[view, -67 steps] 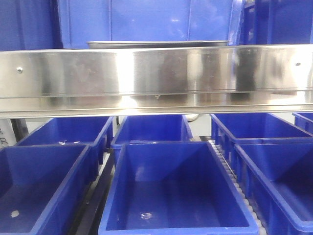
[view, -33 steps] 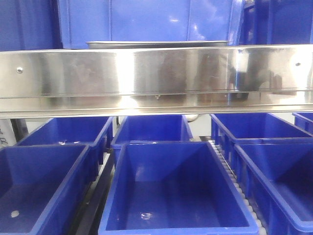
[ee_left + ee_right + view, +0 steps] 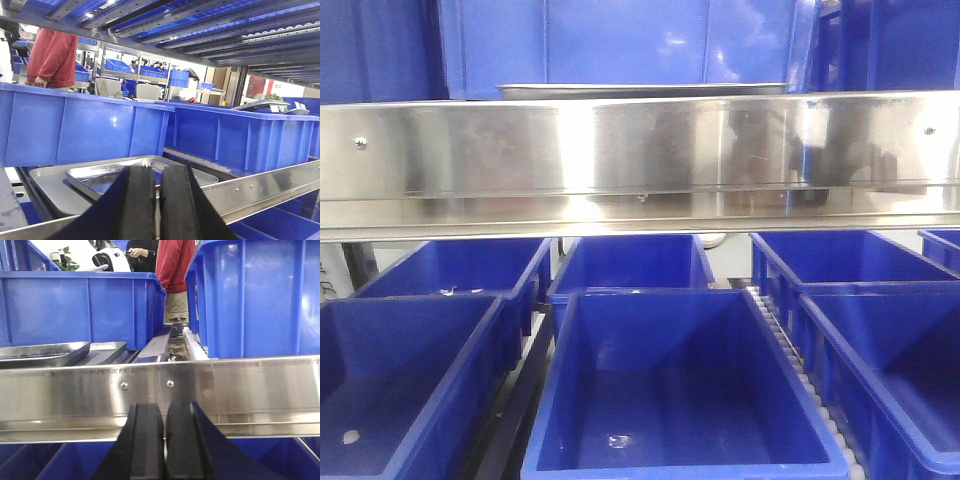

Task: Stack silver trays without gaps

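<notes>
The silver trays are shallow, mirror-bright steel pans with rounded corners and flat out-turned rims. The smaller tray sits tilted inside the larger, duller one on the upper shelf, behind the steel shelf rail and in front of the blue bins. The left gripper and the right gripper both have their black fingers pressed together, holding nothing, on the near side of the rail.

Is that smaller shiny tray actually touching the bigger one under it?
Touching. In the left wrist view the smaller tray lies inside the larger tray, tilted, not nested flat.
</notes>
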